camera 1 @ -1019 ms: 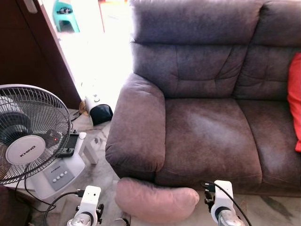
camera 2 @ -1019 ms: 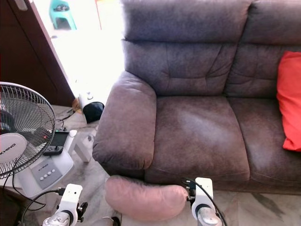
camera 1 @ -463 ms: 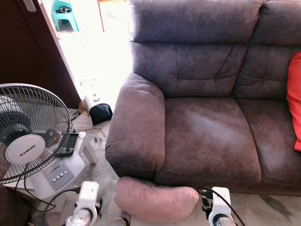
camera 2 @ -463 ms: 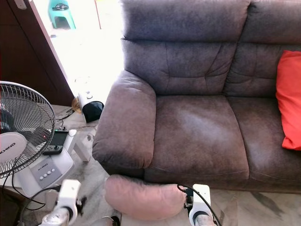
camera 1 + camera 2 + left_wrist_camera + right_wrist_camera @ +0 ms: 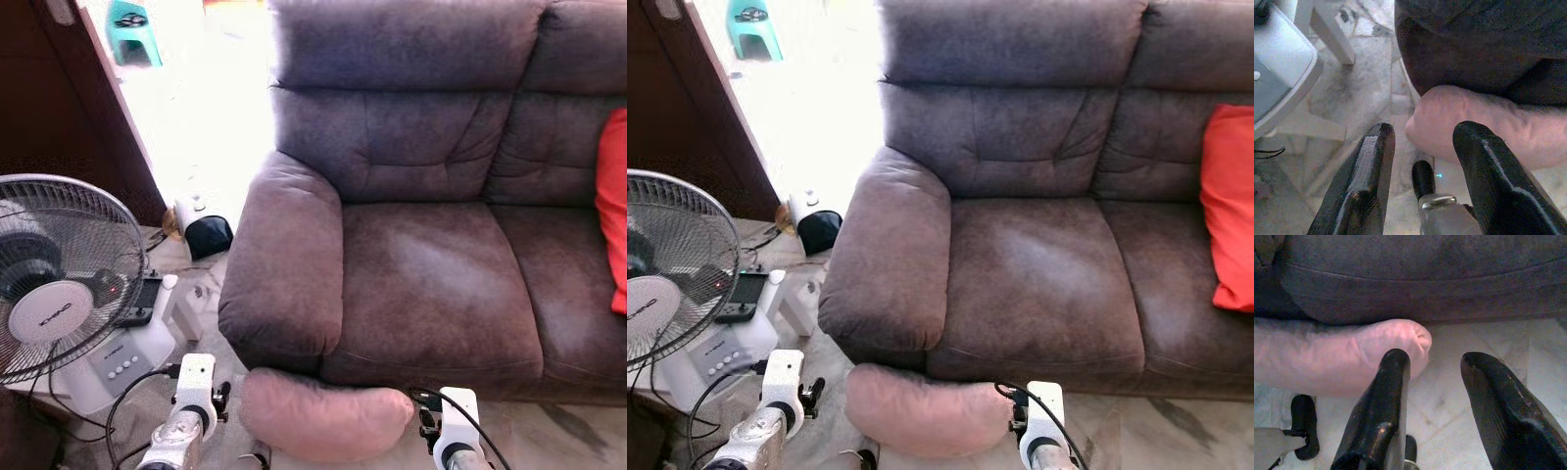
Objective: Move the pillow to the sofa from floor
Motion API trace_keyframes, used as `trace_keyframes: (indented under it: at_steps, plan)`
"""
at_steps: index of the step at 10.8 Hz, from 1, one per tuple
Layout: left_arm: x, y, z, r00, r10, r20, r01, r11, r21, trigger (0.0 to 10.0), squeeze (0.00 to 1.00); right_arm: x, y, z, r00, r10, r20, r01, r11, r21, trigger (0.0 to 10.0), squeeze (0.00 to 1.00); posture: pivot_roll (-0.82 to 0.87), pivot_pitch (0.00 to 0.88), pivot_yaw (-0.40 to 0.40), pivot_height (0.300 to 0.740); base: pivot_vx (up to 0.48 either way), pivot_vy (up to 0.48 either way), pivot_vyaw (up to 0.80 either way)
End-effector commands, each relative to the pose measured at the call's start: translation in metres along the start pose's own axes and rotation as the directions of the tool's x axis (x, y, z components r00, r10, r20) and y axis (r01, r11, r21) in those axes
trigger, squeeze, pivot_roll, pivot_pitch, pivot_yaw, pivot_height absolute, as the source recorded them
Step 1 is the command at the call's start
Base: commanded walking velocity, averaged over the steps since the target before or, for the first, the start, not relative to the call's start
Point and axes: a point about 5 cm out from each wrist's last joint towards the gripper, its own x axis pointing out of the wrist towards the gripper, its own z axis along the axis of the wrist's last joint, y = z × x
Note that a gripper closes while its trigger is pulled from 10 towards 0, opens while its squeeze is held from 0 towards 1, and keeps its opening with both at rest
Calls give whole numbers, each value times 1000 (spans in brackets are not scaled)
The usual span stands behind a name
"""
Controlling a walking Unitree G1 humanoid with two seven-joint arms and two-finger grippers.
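A pink pillow (image 5: 323, 419) lies on the floor against the front of the brown sofa (image 5: 436, 284), below its left armrest. My left gripper (image 5: 1422, 139) is open above the pillow's left end (image 5: 1464, 122), one finger over it and the other over bare floor. My right gripper (image 5: 1435, 372) is open at the pillow's right corner (image 5: 1396, 342), with one finger over that corner. Both wrists show at the bottom of the head views, the left wrist (image 5: 193, 387) beside the pillow's left end and the right wrist (image 5: 456, 421) beside its right end.
A standing fan (image 5: 54, 284) on a white base with trailing cables is on a small white table at my left. A red cushion (image 5: 1229, 201) leans on the sofa's right seat. A small white table leg and a white appliance with a black front (image 5: 208, 235) stand by the armrest. A dark wooden door (image 5: 69, 108) is at far left.
My left arm has moved in toward the pillow's left end. My right wrist has dropped a little lower at the pillow's right end. The pillow has not moved.
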Motion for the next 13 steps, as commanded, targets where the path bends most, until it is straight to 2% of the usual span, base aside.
trace_keyframes:
  at_steps: [1,12,13]
  plan:
    - [-2,4,-6,1000,7,-29,-7,1000,15,10000,0,-1,2,-2,1000,6,-5,-6,1000,5,10000,0,43,25,-8,740,0,0,0]
    - [-5,6,-15,999,16,-51,-15,1000,13,10000,0,2,6,5,1000,10,14,-10,1000,6,10000,0,52,58,-13,740,0,0,0]
    - [-5,7,-15,999,17,-51,-17,1000,10,10000,0,2,7,6,1000,13,15,-13,1000,6,10000,0,52,62,-15,727,0,0,0]
